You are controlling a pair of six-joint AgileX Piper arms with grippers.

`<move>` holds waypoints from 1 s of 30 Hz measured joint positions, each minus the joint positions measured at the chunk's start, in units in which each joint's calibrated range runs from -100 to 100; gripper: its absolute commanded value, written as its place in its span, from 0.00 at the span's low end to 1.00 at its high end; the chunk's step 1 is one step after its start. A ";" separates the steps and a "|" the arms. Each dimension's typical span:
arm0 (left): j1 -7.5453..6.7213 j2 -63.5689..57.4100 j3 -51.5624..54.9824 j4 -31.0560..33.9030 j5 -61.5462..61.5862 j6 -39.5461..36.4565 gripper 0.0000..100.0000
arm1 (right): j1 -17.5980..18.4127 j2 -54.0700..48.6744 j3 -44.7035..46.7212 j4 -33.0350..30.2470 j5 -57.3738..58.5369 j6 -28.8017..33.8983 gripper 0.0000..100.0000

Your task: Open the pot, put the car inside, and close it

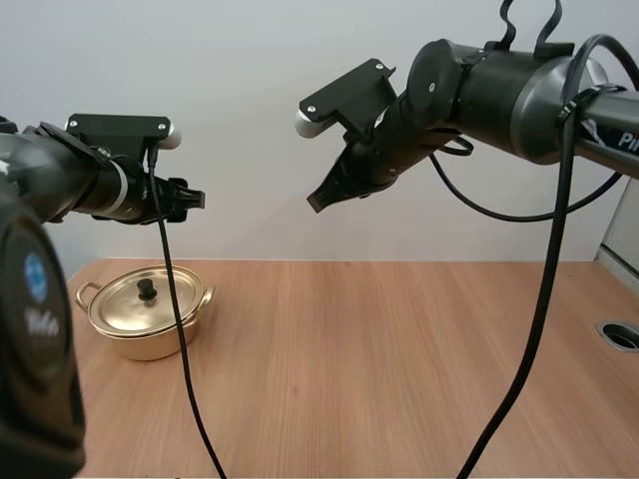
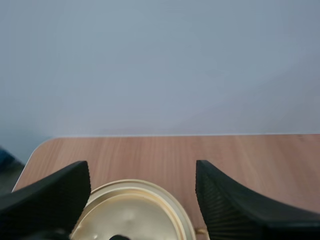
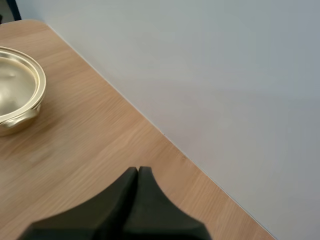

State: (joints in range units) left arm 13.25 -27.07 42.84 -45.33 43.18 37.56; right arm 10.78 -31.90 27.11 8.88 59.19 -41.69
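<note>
A gold pot [image 1: 147, 321] with its lid on and a black knob [image 1: 147, 289] stands on the wooden table at the left. My left gripper [image 1: 190, 200] hangs high above the pot, open; in the left wrist view its fingers [image 2: 235, 207] stand apart over the pot's lid [image 2: 132, 212]. My right gripper [image 1: 324, 197] is raised over the table's middle, shut on nothing; in the right wrist view its fingers [image 3: 135, 200] lie together as one wedge, with the pot [image 3: 17, 95] off to the side.
The wooden table [image 1: 399, 369] has a round grommet hole [image 1: 621, 334] at its right edge. A plain pale wall rises behind the table's far edge.
</note>
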 measured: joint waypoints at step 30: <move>-7.26 -58.45 37.33 -3.03 -7.63 -1.23 0.99 | -11.06 -33.56 45.82 7.74 -66.56 0.00 0.00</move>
State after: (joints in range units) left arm 5.99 -85.52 80.17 -48.36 35.54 36.34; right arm -0.28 -65.46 72.93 16.62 -7.38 -41.69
